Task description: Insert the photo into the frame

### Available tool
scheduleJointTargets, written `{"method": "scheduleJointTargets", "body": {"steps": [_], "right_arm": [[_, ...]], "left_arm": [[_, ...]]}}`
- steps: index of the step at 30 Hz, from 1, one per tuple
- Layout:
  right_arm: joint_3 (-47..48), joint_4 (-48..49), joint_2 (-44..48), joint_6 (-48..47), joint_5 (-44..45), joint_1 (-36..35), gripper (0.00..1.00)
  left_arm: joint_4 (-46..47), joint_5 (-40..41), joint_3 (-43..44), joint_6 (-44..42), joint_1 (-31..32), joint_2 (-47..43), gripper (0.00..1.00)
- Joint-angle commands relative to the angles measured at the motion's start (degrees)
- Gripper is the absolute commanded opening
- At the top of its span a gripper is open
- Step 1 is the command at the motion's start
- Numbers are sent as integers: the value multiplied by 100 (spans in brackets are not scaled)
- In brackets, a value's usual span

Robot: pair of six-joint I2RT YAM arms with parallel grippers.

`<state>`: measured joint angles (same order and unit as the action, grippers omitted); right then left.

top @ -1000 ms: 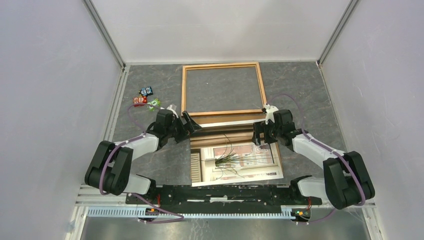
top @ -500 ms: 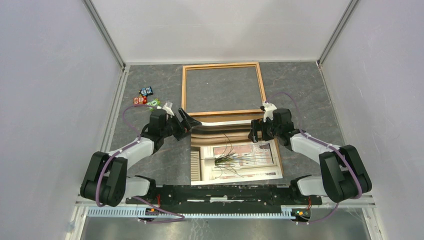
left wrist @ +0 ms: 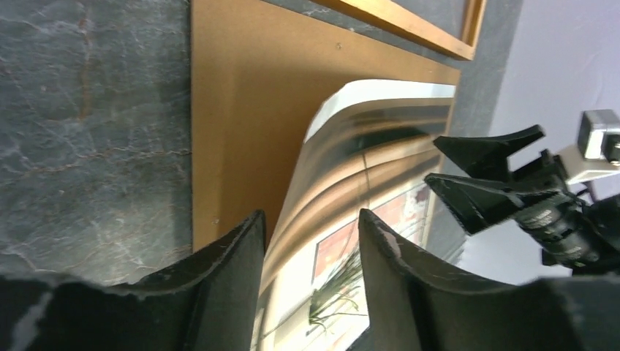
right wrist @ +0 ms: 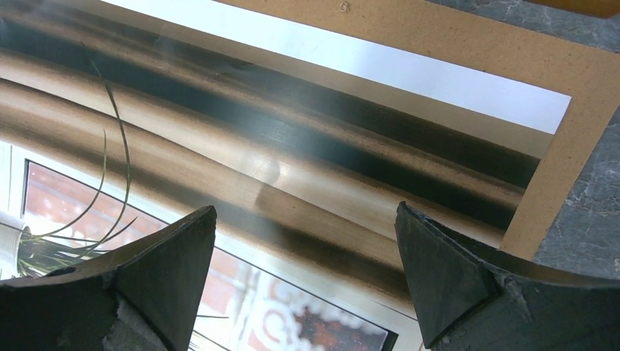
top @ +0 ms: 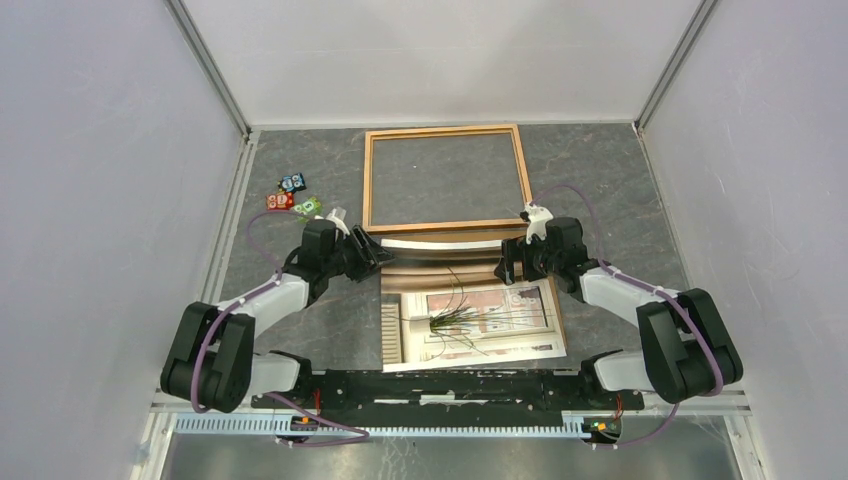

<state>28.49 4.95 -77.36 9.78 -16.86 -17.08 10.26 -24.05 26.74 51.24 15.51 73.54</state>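
Observation:
The photo [top: 480, 315] lies face up on the brown fibreboard back [top: 556, 300], just in front of the empty wooden frame [top: 445, 228]. Its far edge bows up off the board in a curl [left wrist: 365, 146]. My left gripper [top: 378, 250] sits at the photo's far left corner. Its jaws [left wrist: 311, 213] are partly narrowed and straddle the lifted left edge, with a gap still showing. My right gripper [top: 508, 268] hovers at the far right corner. It stands wide open [right wrist: 305, 208] over the glossy print [right wrist: 292, 146], with nothing between its fingers.
Several small coloured items [top: 292, 197] lie left of the frame. White enclosure walls stand on both sides and at the back. The board's bare margin [right wrist: 570, 80] borders the grey table. My right gripper's fingers [left wrist: 482, 172] show across the photo in the left wrist view.
My left gripper has narrowed its jaws around the photo's left edge. The photo's far edge has curled up off the board. My right gripper has shifted slightly farther away and stayed open.

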Motion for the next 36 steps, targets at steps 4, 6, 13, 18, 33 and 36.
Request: {"method": "scheduleJointTargets", "body": {"steps": [4,6,13,18,33,36], "right_arm": [[-221,-875,223,-164,472,-245,98],[-53,-1109,406,-308,990,-481,98],[830,-1845,898,-389,2537,-2030,98],[1088,-1537,1268,-598,3293,-3991,98],[3245,-1676,-1163,-23,6485,-8039,91],[3909,-2334,-1866,64,7485,-8278,91]], "left_arm": [[-507,451,472,-614,75,173,34],[-682,478,601,-624,70,158,26],[-1596,546,1144,-548,62,-210,2],[-2470,758,1608,-324,65,-475,2],[-3624,1194,2230,79,61,-936,2],[-3697,1215,2224,111,57,-1002,2]]}}
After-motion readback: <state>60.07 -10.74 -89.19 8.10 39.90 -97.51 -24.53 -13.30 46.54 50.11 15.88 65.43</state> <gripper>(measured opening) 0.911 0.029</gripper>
